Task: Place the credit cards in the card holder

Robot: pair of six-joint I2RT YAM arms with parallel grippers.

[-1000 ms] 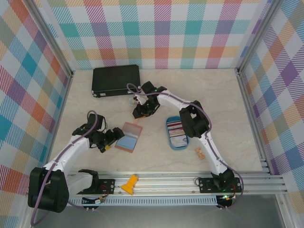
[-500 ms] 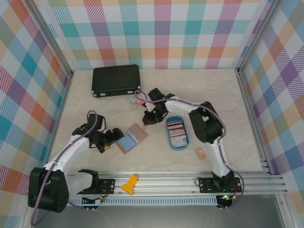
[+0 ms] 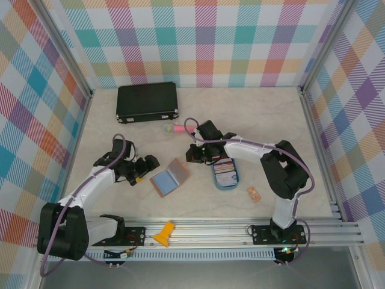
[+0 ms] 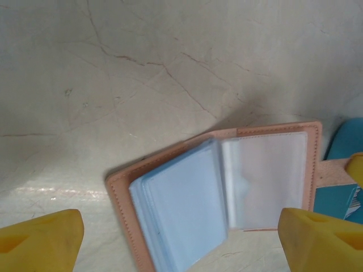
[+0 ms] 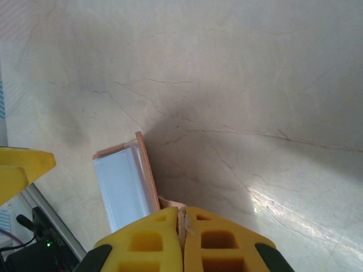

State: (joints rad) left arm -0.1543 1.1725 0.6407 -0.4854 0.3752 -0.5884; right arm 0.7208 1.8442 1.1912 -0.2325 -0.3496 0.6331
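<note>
The card holder is laid open on the surface, pale blue sleeves upward, between the two grippers. The left gripper is held just to the holder's left, jaws spread wide and apart from it (in the left wrist view the open holder is framed by the yellow fingers). The right gripper is pressed together on a thin leather tab at the holder's far right corner. The credit cards are stacked in the blue tray, just right of the holder.
</note>
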